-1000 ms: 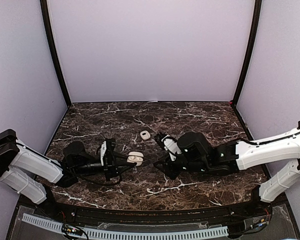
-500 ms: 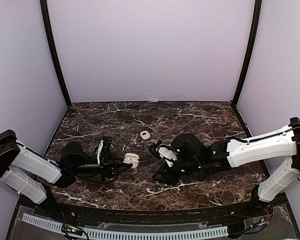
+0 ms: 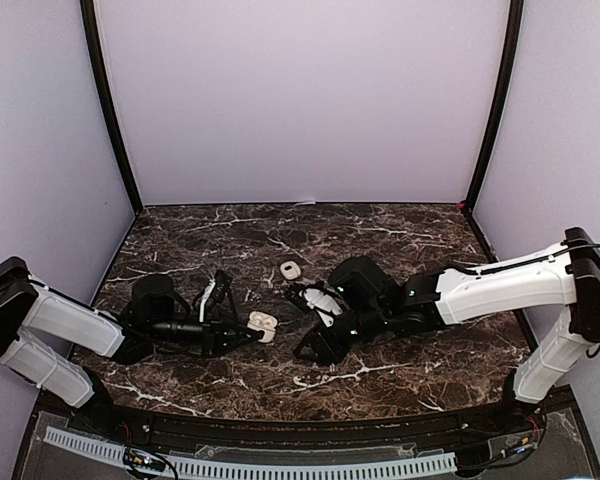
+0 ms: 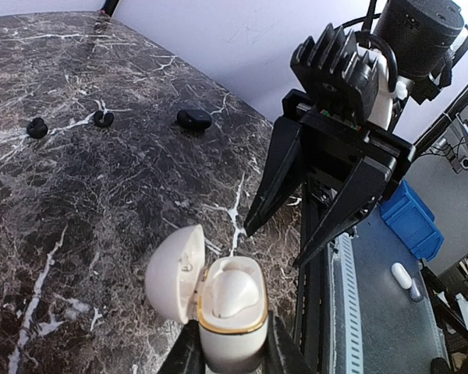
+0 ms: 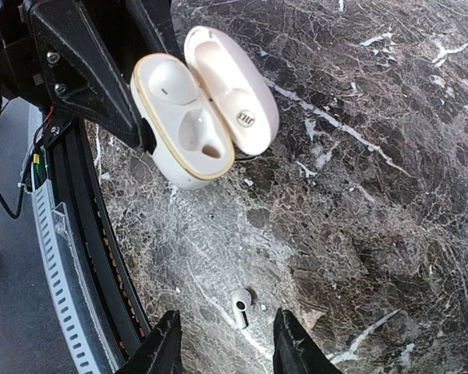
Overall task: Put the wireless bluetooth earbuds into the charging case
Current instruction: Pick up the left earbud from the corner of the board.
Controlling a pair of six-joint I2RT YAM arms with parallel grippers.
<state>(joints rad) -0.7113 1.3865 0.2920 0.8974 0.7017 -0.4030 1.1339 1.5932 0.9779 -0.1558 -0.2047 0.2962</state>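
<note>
My left gripper [image 4: 230, 347] is shut on the base of a white, gold-rimmed charging case [image 4: 230, 308] whose lid [image 4: 175, 273] is swung open. The case [image 5: 189, 128] shows one socket filled with a white bud and one empty. On the marble just below it lies a white stemmed earbud [image 5: 240, 304], untouched, between the fingers of my open right gripper [image 5: 228, 343]. From above, the left gripper [image 3: 242, 328] holds the case [image 3: 258, 324] and the right gripper [image 3: 305, 345] points down beside it, leaving the loose bud in view. The right gripper [image 4: 274, 245] stands close beside the case.
A small closed white case [image 3: 290, 270] lies behind the grippers. Two black buds [image 4: 37, 127] [image 4: 103, 118] and a black case [image 4: 194, 118] rest farther out. The table's front rail [image 5: 86, 265] runs close to the loose bud.
The right arm has reached further left and down toward the case, and its jaws have widened. The left gripper has shifted the case slightly left.
</note>
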